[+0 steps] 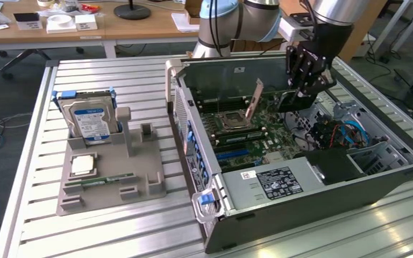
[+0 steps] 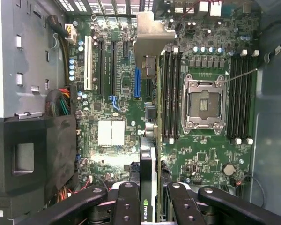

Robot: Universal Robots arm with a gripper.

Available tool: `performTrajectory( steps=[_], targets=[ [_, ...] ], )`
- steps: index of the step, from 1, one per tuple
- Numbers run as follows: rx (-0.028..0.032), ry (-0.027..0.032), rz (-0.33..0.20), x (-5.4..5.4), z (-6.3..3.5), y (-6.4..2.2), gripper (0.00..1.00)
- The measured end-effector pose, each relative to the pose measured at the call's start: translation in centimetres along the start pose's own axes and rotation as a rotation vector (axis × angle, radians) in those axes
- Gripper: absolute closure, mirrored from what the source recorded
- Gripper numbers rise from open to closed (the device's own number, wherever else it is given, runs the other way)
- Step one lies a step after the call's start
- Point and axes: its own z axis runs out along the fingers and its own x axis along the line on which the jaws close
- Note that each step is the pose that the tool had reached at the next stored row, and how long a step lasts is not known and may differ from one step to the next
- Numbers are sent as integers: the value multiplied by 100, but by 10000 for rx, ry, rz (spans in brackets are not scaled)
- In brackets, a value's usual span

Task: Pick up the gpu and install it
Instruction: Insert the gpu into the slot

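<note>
Grasping the gpu near one end, the hand has a black finger pressed against each face, so the card is clenched between them. From the wrist view the card shows edge-on: a thin dark board with a green and white maker's mark close to the fingers. At its far end is a silver metal bracket, bent over at the tip.

Below it lies the green motherboard. The card runs along a blue slot, between that slot and the rows of black memory slots. Whether its lower edge touches any slot cannot be told. The empty processor socket sits past the memory slots.

In the exterior view the hand reaches down into the open computer case. The gpu stands on edge inside the case, reaching from the hand toward the exterior view's left, its brownish side visible.

Well apart, at the exterior view's left, the slatted metal counter carries a grey holder. In it stand a hard drive with a blue and white label, a processor chip and a narrow green memory stick. Beyond the counter is a wooden desk.
</note>
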Motion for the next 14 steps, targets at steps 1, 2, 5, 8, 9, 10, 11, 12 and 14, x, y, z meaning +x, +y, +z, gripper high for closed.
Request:
performTrajectory(
  steps=[1, 2, 5, 8, 9, 10, 11, 12, 14],
  targets=[
    [0, 2, 0, 0, 1, 0, 73],
    [2, 3, 2, 0, 6, 3, 73],
    [3, 13, 81, 1, 29, 44, 73],
    [15, 15, 202, 1, 72, 80, 73],
    [26, 16, 240, 1, 90, 91, 73],
    [39, 15, 276, 1, 109, 103, 73],
    [49, 15, 310, 2, 127, 113, 73],
    [53, 15, 343, 2, 140, 120, 73],
    [54, 18, 377, 2, 145, 120, 73]
  ],
)
